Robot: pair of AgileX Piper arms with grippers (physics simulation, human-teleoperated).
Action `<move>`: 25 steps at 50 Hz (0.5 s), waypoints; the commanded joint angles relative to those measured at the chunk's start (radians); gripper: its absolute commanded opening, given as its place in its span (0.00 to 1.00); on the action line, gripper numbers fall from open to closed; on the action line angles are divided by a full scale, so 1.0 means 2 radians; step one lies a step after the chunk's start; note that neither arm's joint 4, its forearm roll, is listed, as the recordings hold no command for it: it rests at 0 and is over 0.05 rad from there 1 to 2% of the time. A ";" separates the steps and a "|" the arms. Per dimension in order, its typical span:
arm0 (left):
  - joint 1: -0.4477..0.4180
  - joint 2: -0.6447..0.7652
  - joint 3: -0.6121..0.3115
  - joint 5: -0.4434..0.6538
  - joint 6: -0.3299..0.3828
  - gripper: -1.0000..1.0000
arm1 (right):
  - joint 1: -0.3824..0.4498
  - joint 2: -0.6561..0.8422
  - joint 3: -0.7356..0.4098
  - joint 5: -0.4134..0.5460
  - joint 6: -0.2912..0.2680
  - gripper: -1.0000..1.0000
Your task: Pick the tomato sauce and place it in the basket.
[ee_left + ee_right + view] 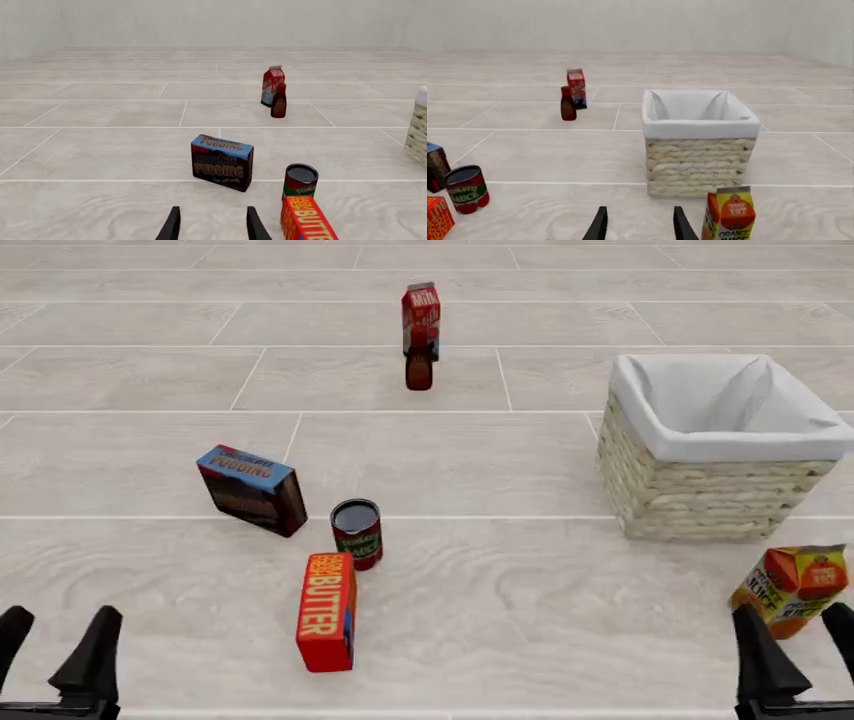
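Both grippers, left (54, 645) and right (790, 640), sat low with fingers spread, empty; short red green-banded tomato sauce can (356, 533) stood upright, unreached, well apart from pale woven cloth-lined basket (694, 495).

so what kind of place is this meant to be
Likely a simulated grocery-sorting test scene: a pale tiled surface holding packaged foods such as a butter box and tomato sauce, beside a lined wicker basket.

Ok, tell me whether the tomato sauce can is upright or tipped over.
Upright. The tomato sauce can stands on its base on the table, its dark round top facing up, just beyond the butter box and outside the basket.
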 commanded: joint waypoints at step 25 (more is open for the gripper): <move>0.000 0.000 0.000 0.000 0.000 1.00 | 0.029 0.134 -0.051 -0.061 -0.047 1.00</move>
